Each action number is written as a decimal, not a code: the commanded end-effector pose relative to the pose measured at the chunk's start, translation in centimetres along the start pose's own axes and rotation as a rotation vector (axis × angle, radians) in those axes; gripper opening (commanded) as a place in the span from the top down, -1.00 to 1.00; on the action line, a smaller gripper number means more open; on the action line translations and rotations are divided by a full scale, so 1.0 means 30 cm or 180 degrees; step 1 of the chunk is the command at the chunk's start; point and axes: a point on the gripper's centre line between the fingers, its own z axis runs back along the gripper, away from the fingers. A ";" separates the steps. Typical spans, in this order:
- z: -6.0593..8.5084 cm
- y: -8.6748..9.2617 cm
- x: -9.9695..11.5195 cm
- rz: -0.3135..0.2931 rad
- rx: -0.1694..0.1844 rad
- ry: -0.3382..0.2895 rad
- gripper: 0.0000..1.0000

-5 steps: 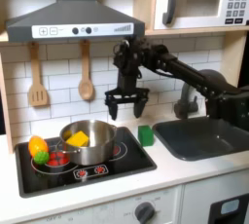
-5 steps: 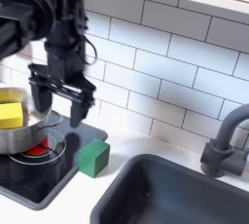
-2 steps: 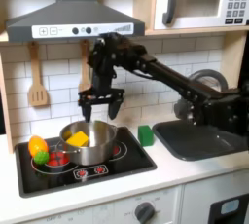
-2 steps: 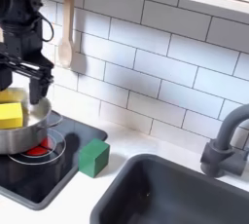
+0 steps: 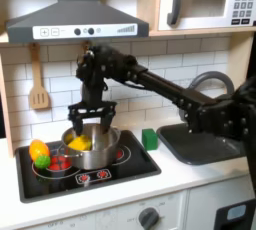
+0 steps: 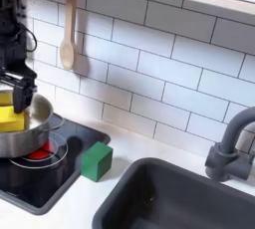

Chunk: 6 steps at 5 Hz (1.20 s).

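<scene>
The gripper [image 5: 91, 120] hangs just above the pot [image 5: 100, 152] on the stove [image 5: 125, 169], fingers spread open and holding nothing. The yellow block [image 5: 80, 143] lies inside the pot, directly below the fingertips. In the second exterior view, the green cube [image 6: 96, 160] sits apart on the counter just right of the stove.

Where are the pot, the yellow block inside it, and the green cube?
pot [image 5: 100, 155], first exterior view, front wall.
yellow block [image 6: 10, 119], second exterior view, its front face.
green cube [image 6: 97, 160], second exterior view, its front face.
</scene>
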 end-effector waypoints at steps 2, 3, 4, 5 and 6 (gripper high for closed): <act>-0.091 -0.002 -0.027 -0.0128 -0.0147 0.0195 -1.00; -0.096 0.007 -0.038 -0.0087 -0.0174 0.0206 -1.00; -0.101 -0.020 -0.041 -0.0143 -0.0225 0.0225 -1.00; -0.124 -0.048 -0.040 -0.0164 -0.0274 0.0286 -1.00; -0.128 -0.083 -0.041 -0.0188 -0.0300 0.0305 -1.00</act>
